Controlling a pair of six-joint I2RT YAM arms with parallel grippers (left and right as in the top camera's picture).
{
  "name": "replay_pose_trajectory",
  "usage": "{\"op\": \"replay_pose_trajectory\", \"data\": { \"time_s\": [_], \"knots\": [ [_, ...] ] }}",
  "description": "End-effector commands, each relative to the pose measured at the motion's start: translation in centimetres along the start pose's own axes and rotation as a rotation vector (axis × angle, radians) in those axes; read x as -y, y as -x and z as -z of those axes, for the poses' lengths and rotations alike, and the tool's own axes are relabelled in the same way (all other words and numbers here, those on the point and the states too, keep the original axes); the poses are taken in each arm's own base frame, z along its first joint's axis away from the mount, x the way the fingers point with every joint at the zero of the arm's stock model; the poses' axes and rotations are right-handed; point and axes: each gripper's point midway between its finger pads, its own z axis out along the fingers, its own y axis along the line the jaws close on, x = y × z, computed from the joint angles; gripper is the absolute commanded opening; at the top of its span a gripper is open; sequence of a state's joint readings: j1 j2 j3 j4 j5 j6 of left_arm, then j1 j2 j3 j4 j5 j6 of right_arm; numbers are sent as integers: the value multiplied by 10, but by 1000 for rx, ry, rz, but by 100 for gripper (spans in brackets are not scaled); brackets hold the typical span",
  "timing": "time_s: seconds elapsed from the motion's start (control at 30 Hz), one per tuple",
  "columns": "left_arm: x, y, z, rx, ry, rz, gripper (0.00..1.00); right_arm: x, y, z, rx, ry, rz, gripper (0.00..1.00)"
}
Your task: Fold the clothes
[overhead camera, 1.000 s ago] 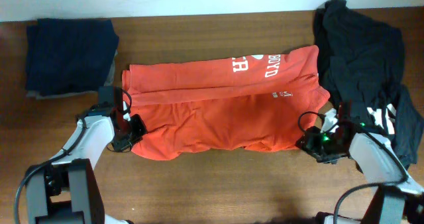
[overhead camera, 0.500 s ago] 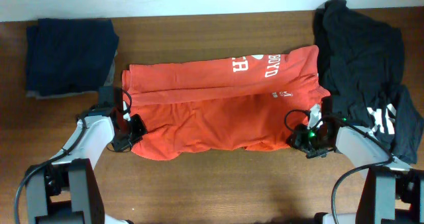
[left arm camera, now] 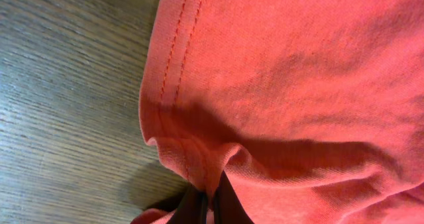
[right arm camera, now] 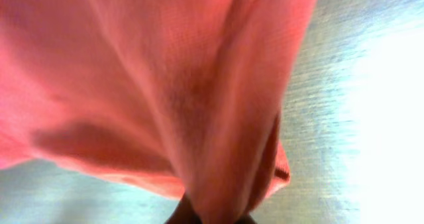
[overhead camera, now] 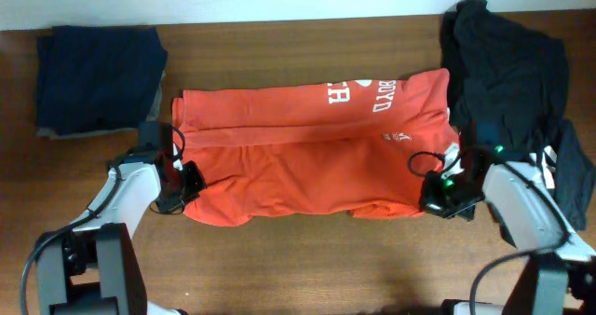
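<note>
An orange shirt [overhead camera: 307, 157] with white lettering lies spread across the middle of the table, partly folded lengthwise. My left gripper [overhead camera: 189, 183] is shut on its near left corner; the left wrist view shows the hem [left arm camera: 179, 98] pinched between the dark fingers [left arm camera: 211, 207]. My right gripper [overhead camera: 436, 192] is shut on the shirt's near right corner; the right wrist view is filled with orange cloth [right arm camera: 199, 105] rising from the fingers [right arm camera: 212, 217].
A folded dark blue garment [overhead camera: 98, 77] lies at the back left. A heap of black clothes [overhead camera: 512, 82] lies at the right, close to my right arm. Bare wooden table [overhead camera: 317, 259] runs along the front.
My right gripper moved left to the shirt's near right corner, shifted a little right, then closed on it. The left gripper has not moved.
</note>
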State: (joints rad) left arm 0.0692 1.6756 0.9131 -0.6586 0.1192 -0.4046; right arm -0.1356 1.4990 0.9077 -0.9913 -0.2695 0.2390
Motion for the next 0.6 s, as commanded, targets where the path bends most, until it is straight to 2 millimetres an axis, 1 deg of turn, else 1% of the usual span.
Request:
{"op": "replay_pose_trajectory", "data": {
  "time_s": [0.0,0.07,0.13,0.2,0.27,0.33,0.4,0.43,0.47,0.5,0.53,0.57],
  "knots": [
    [1,5,2,14,7,-21,1,-13,8,38,37,0,41,4],
    [1,5,2,14,7,-21,1,-16,15,43,63,6,49,4],
    [-1,6,2,17,17,-20,1,-22,30,43,123,21,70,4],
    [-2,6,2,20,24,-20,1,-31,51,41,192,43,96,4],
    [-2,6,2,20,24,-20,1,-38,62,38,224,65,117,4],
    [-3,7,2,22,29,-20,1,-56,84,25,264,109,163,4],
    [-3,7,2,23,31,-21,1,-66,98,11,286,124,196,4],
    [-3,7,2,23,31,-20,1,-69,101,7,291,126,205,4],
    [-3,7,2,23,31,-20,1,-73,106,0,293,129,217,9],
    [-3,7,2,23,31,-20,1,-75,108,-6,286,128,224,23],
    [-3,7,2,23,31,-20,1,-75,108,-12,270,124,224,42],
    [-3,7,2,23,31,-20,1,-75,107,-13,259,122,222,46]
  ]
}}
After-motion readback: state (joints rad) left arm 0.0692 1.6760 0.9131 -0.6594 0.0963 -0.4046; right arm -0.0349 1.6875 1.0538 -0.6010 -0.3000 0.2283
